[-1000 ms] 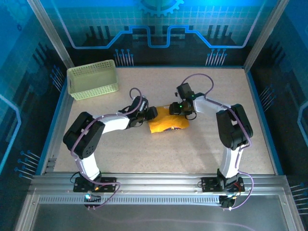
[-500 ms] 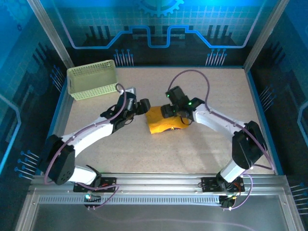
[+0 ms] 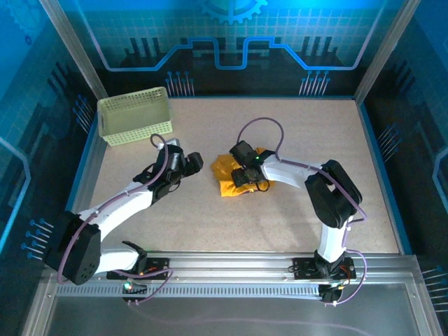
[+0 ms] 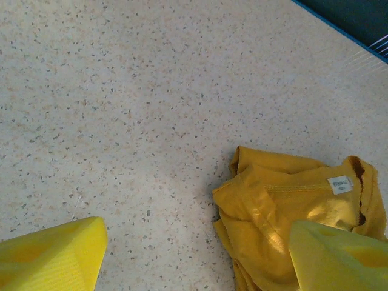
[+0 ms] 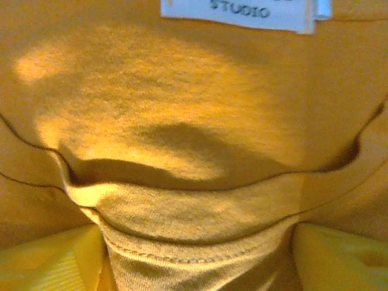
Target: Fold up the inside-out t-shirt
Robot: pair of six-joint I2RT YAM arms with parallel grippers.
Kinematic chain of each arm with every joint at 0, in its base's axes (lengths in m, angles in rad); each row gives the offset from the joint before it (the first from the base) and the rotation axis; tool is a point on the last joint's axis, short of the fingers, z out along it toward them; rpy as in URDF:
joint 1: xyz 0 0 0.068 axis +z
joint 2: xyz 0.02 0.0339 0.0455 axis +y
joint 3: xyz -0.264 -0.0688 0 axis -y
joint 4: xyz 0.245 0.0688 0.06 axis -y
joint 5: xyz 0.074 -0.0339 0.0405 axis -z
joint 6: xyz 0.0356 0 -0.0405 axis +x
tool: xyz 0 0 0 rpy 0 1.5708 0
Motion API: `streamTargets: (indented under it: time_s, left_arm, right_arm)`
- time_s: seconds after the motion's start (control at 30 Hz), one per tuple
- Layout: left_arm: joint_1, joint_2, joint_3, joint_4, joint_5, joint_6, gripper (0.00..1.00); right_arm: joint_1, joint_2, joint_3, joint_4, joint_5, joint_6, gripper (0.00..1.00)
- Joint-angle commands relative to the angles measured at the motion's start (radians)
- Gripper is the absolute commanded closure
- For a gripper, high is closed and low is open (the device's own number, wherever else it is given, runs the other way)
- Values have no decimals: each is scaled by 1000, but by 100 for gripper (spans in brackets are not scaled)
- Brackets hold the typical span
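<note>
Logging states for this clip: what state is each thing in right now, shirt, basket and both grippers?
t-shirt: folded into a small, loose bundle on the table, label showing.
basket: upright at the far left corner.
left gripper: open, over bare table beside the t-shirt.
right gripper: open, down on the t-shirt, a fold between its jaws.

The top external view looks steeply down from above and behind the arm bases (image 3: pixel 136 266), far enough back to take in the whole surface (image 3: pixel 280 133). The left wrist camera looks slantwise down past the left gripper (image 4: pixel 197 230) from a short way off, sharing speckled surface and the t-shirt (image 4: pixel 285 206) with the overhead view. The right wrist camera, behind the right gripper (image 5: pixel 194 236), sits almost against the cloth, and both wrist views catch its white label (image 5: pixel 236 12).
</note>
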Motion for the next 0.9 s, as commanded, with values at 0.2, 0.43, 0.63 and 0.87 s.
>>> streamTargets:
  time_s: [0.2, 0.43, 0.63, 0.87]
  left_arm:
    - [34, -51, -21, -16, -2, 7, 19]
    - [67, -138, -32, -65, 4, 29, 15]
    - [113, -257, -61, -100, -12, 46, 7]
    - [137, -316, -68, -134, -18, 60, 1]
  right_arm:
    - [-7, -34, 76, -101, -32, 104, 13]
    - [-109, 125, 149, -110, -73, 134, 20]
    - [-284, 198, 254, -171, -50, -8, 20]
    - [-493, 325, 479, -255, -42, -196, 20]
